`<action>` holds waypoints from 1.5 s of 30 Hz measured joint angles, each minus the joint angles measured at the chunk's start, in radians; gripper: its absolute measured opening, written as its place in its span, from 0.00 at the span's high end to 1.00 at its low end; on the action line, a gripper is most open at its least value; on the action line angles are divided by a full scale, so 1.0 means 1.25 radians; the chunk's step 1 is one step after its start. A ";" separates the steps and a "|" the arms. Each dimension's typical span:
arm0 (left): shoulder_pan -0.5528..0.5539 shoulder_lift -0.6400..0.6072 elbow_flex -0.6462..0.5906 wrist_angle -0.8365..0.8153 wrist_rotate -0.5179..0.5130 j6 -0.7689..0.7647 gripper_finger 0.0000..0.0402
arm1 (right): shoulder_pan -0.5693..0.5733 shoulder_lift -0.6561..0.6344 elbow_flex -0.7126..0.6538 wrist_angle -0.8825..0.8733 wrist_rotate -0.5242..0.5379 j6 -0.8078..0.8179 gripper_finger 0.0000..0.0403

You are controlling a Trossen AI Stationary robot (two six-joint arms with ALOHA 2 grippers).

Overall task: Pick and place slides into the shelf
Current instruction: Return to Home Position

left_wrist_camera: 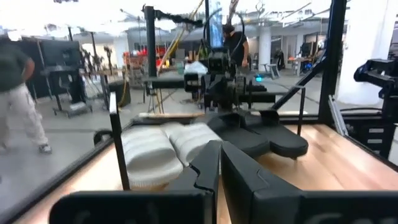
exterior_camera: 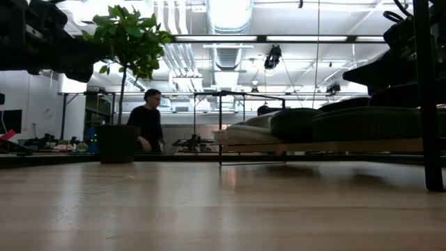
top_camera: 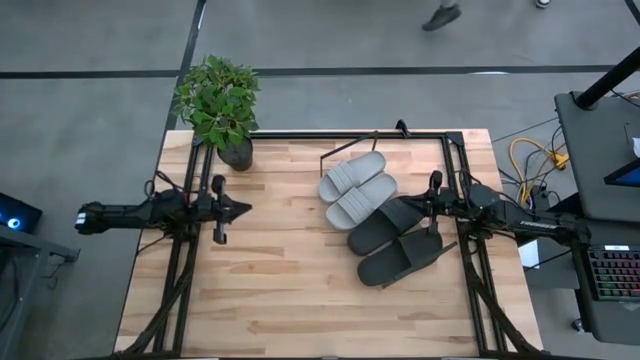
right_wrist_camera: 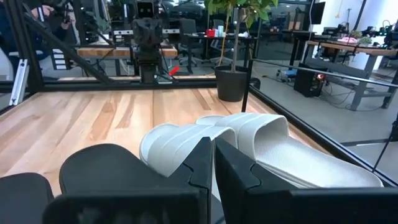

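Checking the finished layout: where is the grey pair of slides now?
In the high view, the grey pair lies right of centre on the shelf, beside the black pair, nearer the potted plant.

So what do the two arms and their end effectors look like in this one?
The left arm and right arm are slim, dark, tubular and jointed. The left end effector and right end effector each have two flat black fingers with notched inner edges. No markings show.
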 joint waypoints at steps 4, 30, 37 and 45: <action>0.000 0.004 0.000 -0.030 -0.002 -0.022 1.00 | 0.000 0.000 0.000 0.000 0.000 -0.001 0.98; 0.000 0.007 0.000 -0.032 -0.006 -0.022 1.00 | 0.000 0.001 0.000 0.000 0.000 -0.024 0.98; 0.000 0.008 0.000 -0.032 -0.006 -0.022 1.00 | 0.000 0.001 0.000 0.000 0.000 -0.024 0.98; 0.000 0.008 0.000 -0.032 -0.006 -0.022 1.00 | 0.000 0.001 0.000 0.000 0.000 -0.024 0.98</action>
